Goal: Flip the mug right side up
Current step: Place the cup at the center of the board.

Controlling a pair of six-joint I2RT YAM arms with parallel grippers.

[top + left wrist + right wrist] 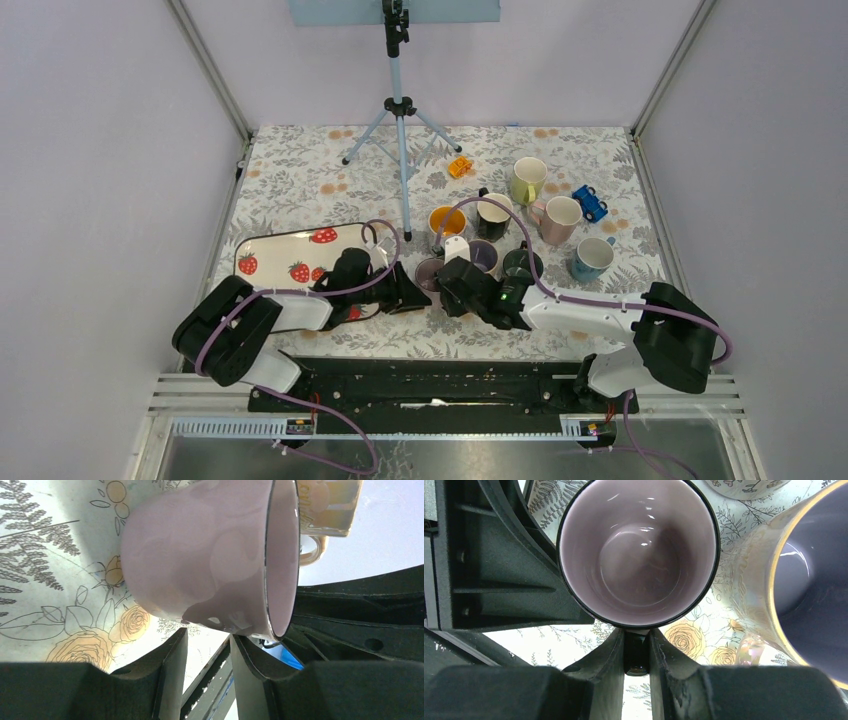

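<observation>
Easing the mug [430, 272] onto its base, just off the end of the strawberry tray [290, 258].

My right gripper [636, 639] is pinched narrow on the mug's dark handle [636, 656], and its camera looks straight into the open mouth. My left gripper [208, 639] stands part open with nothing between its fingers; the tips sit close under the mug's wall, but I cannot tell if they touch. The mug is between the tray and the cluster of other mugs, its base towards the flowered cloth [50, 580], so I judge it nearly upright. To finish well, I would level the base, lower slowly, brace it from the tray side with my left fingers, and release the handle only once it stands alone, clear of the gold-rimmed mug [804, 580] on its side away from the tray.
</observation>
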